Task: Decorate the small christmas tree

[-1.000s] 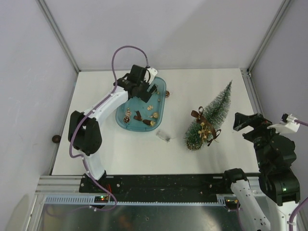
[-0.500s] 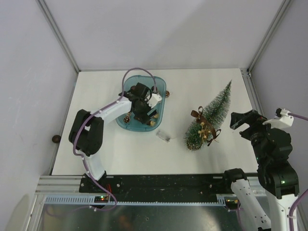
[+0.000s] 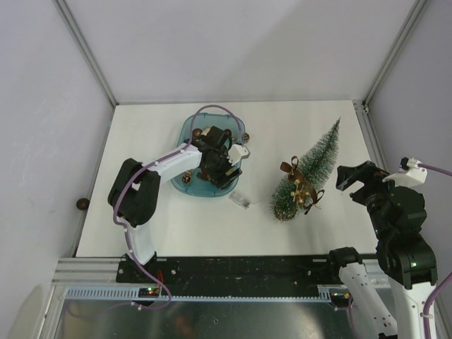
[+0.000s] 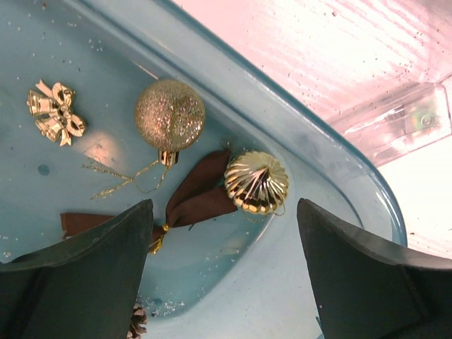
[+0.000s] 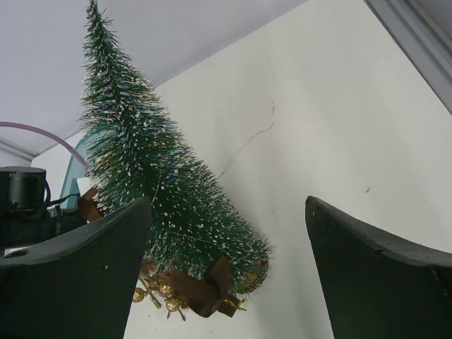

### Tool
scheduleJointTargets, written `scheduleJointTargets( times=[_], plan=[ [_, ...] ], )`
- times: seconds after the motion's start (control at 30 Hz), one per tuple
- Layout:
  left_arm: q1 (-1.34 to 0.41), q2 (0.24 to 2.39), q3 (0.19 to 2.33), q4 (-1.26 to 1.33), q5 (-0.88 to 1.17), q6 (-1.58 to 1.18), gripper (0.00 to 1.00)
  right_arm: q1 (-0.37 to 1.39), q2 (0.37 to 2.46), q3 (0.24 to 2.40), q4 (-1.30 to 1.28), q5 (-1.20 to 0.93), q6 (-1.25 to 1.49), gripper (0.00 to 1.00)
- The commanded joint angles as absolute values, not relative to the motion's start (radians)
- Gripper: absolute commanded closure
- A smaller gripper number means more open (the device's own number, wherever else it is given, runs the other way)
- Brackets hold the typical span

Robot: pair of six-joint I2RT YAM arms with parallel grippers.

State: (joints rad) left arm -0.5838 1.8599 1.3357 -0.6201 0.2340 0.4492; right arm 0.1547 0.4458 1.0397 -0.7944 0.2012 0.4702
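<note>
I am hovering my left gripper [image 4: 224,212] low over the right side of the teal tray [image 4: 282,120]. Its jaws are standing wide apart and gripping nothing. Between the fingers a ribbed gold ball [image 4: 256,181] is lying against a brown ribbon [image 4: 198,194], with a glitter ball [image 4: 169,115] just beyond them and a pair of gold bells [image 4: 55,113] off to the side. I am judging the ribbed ball or the ribbon to be my pick. The wide spread is giving me room to straddle either one without nudging its neighbours. The tray wall is rising just beside the ribbed ball, so one finger could be catching that rim as I go down.

The tree [image 3: 311,166] is standing upright on the table [image 3: 141,212], well apart from the tray on its right. Its tip is pointing up and its base down. Brown ribbon and gold berries are already sitting in its lower branches, so I am reckoning the decorating is partly done.

I am holding my right gripper [image 5: 227,205] near the tree on its right, aimed at it, jaws wide open and empty. It is probably waiting there to steady the tree when an ornament arrives. A clear plastic piece [image 3: 240,200] is lying between the tray and the tree.
</note>
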Motion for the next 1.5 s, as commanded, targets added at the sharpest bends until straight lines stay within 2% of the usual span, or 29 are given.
scheduleJointTargets(
  times=[0.0, 0.1, 0.37, 0.77, 1.1, 1.3, 1.47],
  plan=[
    [-0.584, 1.897, 1.395, -0.618, 0.281, 0.467, 0.14, 0.152, 0.454, 1.04, -0.762, 0.196, 0.454, 0.06],
    [-0.582, 1.931, 1.407, -0.618, 0.248, 0.469, 0.16, 0.151, 0.452, 1.037, -0.759, 0.193, 0.453, 0.07],
    [-0.561, 1.977, 1.426, -0.618, 0.223, 0.461, 0.41, 0.152, 0.445, 1.037, -0.747, 0.194, 0.454, 0.08],
    [-0.548, 1.888, 1.455, -0.619, 0.268, 0.42, 0.49, 0.151, 0.433, 1.037, -0.74, 0.18, 0.464, 0.1],
    [-0.549, 1.743, 1.488, -0.623, 0.281, 0.376, 0.49, 0.152, 0.427, 1.037, -0.73, 0.175, 0.462, 0.1],
    [-0.555, 1.768, 1.446, -0.628, 0.282, 0.382, 0.36, 0.151, 0.424, 1.037, -0.737, 0.174, 0.463, 0.1],
    [-0.553, 1.877, 1.461, -0.627, 0.264, 0.375, 0.19, 0.151, 0.427, 1.037, -0.73, 0.171, 0.464, 0.1]
  ],
)
